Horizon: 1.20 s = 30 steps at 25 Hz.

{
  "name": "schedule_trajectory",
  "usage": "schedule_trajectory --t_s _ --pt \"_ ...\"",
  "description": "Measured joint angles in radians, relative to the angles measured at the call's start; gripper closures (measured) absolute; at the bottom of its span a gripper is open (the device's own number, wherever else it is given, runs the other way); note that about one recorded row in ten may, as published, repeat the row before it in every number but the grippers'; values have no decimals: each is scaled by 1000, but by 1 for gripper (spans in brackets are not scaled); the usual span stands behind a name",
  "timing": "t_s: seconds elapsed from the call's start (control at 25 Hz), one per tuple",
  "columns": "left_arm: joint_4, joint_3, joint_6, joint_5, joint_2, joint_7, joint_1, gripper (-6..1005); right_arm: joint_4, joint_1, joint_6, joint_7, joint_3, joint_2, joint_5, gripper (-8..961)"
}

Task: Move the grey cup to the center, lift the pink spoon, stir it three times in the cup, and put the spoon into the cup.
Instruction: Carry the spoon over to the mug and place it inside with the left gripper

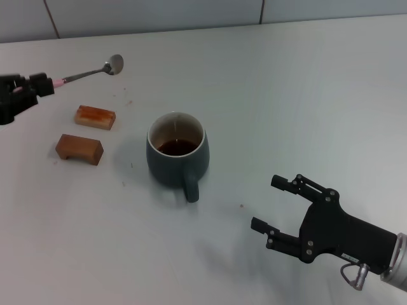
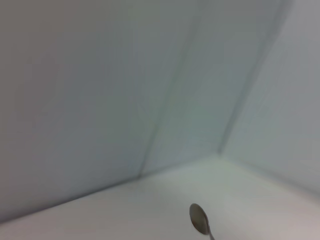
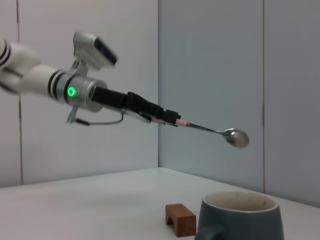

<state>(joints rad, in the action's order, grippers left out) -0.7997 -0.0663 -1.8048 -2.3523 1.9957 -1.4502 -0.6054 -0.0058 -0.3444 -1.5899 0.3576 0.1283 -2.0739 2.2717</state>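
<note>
**Pink spoon is up in the air, stirring has not begun**

Pink spoon [image 1: 86,74] is off the table. Your left gripper [image 1: 39,85] pinches its pink end, at the left edge of the head view. The metal bowl of the spoon points away from the gripper, toward the far wall. In the right wrist view you can see the spoon [image 3: 215,131] held high, well above the table and above the cup [image 3: 239,216], a bit tilted with the bowl end lower.

The grey cup [image 1: 177,156] stands upright near the middle of the table. Its handle points toward you. Dark brown drink sits inside. So the first step, moving the cup to the center, looks done to me. Lifting the spoon looks done too.

What is left: you need to bring the spoon over the cup, dip it in, stir three times, and then let it go so it rests in the cup. The spoon is not over the cup yet; it is off to the left and farther back.

Two brown blocks [image 1: 95,116] [image 1: 79,148] lie on the table between the left gripper and the cup. Carry the spoon high over them.

Your right gripper [image 1: 275,204] waits near the front right, away from the cup. Its fingers are spread apart and hold nothing.
</note>
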Motion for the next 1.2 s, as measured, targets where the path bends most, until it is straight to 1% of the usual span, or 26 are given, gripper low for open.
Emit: schedule_trajectory --t_s 0.04,0.08,0.12,0.16,0.2,0.24,0.28,0.32,0.36,0.4,0.52,0.56,0.6,0.68,0.72,0.76,0.8,0.88,1.2 --pt "-178 -98 -62 26 30 6 -1 864 0 -1 -4 0 0 0 0 160" --pt "-262 -155 -83 48 45 6 5 864 0 -1 -5 0 0 0 0 160" --pt "-413 -282 -103 104 64 -17 27 864 0 -1 -7 0 -1 0 0 160" --pt "-413 -282 -103 104 64 -17 27 864 0 -1 -7 0 -1 0 0 160" --pt "-472 -344 -106 132 68 -38 39 865 0 -1 -8 0 0 0 0 160" --pt "-472 -344 -106 132 68 -38 39 865 0 -1 -11 0 0 0 -1 160" --pt "-529 -417 -107 164 68 -65 50 865 0 -1 -14 0 0 0 -1 160" --pt "-529 -417 -107 164 68 -65 50 865 0 0 -17 0 -1 0 -1 159" --pt "-610 -514 -106 191 64 -101 61 865 0 0 -19 0 0 -1 -1 159" --pt "-610 -514 -106 191 64 -101 61 865 0 0 -19 0 0 -1 -1 159" --pt "-723 -662 -98 156 65 -140 52 865 3 2 -22 0 0 -1 -1 159" --pt "-755 -724 -95 133 67 -146 50 865 5 6 -27 0 -3 -1 -2 159" --pt "-755 -724 -95 133 67 -146 50 865 5 6 -27 0 -3 -1 -2 160" --pt "-777 -798 -85 103 67 -154 46 865 5 10 -36 0 -6 -1 -2 160" --pt "-779 -811 -83 92 66 -155 43 865 5 11 -39 -1 -6 -2 -3 161" --pt "-781 -843 -80 64 67 -157 35 865 5 13 -43 -2 -7 -2 -3 161" --pt "-781 -843 -80 64 67 -157 35 865 5 13 -43 -2 -7 -2 -3 161" --pt "-786 -895 -68 41 69 -158 29 865 6 15 -44 -5 -7 -3 -3 161" --pt "-789 -960 -50 -4 72 -167 16 865 8 16 -44 -6 -1 -4 -3 161"
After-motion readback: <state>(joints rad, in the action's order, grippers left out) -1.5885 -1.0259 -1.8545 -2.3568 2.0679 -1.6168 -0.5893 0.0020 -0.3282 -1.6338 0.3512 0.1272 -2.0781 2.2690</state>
